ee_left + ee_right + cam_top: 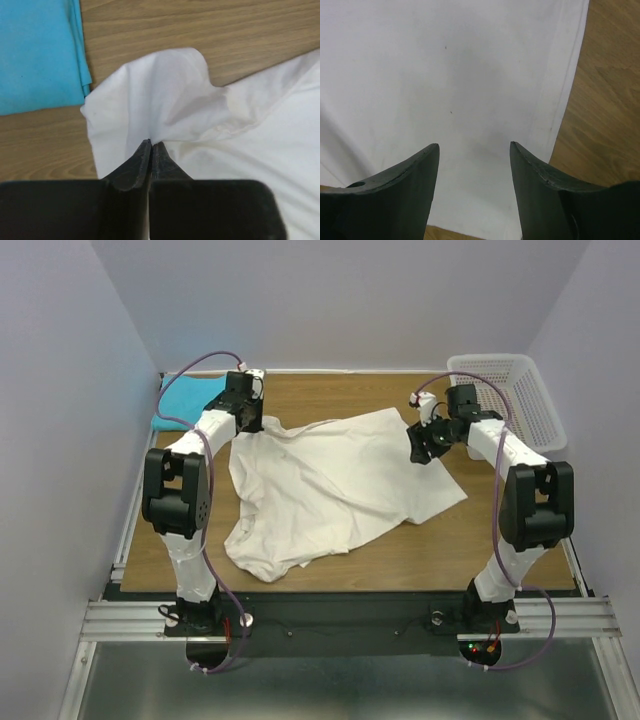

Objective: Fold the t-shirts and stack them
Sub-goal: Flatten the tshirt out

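The cream-white t-shirt (330, 485) lies spread and rumpled across the middle of the wooden table. My left gripper (250, 425) is shut on its far left edge; the left wrist view shows the cloth (200, 115) bunched and pinched at the closed fingertips (151, 145). My right gripper (425, 448) is open and empty, just above the shirt's far right part; the right wrist view shows the flat cloth (455, 85) and its hem under the spread fingers (422, 165). The turquoise-blue t-shirt (185, 400) lies folded at the far left corner, and also shows in the left wrist view (35, 55).
A white plastic mesh basket (510, 400) stands at the far right corner, close to my right arm. Bare wood (480, 540) shows along the near and right sides of the table. Walls enclose the table on three sides.
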`<action>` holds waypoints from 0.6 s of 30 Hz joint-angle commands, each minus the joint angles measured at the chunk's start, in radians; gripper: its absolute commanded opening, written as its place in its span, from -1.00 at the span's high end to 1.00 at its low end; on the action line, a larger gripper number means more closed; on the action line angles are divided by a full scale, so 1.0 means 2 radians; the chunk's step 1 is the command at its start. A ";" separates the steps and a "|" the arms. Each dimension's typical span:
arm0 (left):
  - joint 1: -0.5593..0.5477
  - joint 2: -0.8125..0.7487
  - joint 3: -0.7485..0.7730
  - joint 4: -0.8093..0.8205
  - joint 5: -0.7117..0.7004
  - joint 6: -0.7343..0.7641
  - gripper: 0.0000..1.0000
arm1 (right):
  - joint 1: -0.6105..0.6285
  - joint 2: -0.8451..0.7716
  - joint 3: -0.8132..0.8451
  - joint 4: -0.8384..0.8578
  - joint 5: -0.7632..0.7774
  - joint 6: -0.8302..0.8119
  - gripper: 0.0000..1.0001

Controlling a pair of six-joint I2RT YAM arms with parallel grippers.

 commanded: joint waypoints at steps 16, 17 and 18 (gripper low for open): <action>0.035 -0.239 -0.196 0.116 0.072 -0.073 -0.56 | 0.000 0.305 0.421 0.035 0.058 0.245 -0.62; 0.044 -0.258 -0.214 0.125 0.077 -0.082 -0.59 | -0.001 0.318 0.432 0.035 0.058 0.257 -0.63; 0.063 -0.294 -0.230 0.139 0.082 -0.097 -0.61 | 0.000 0.334 0.448 0.035 0.056 0.268 -0.62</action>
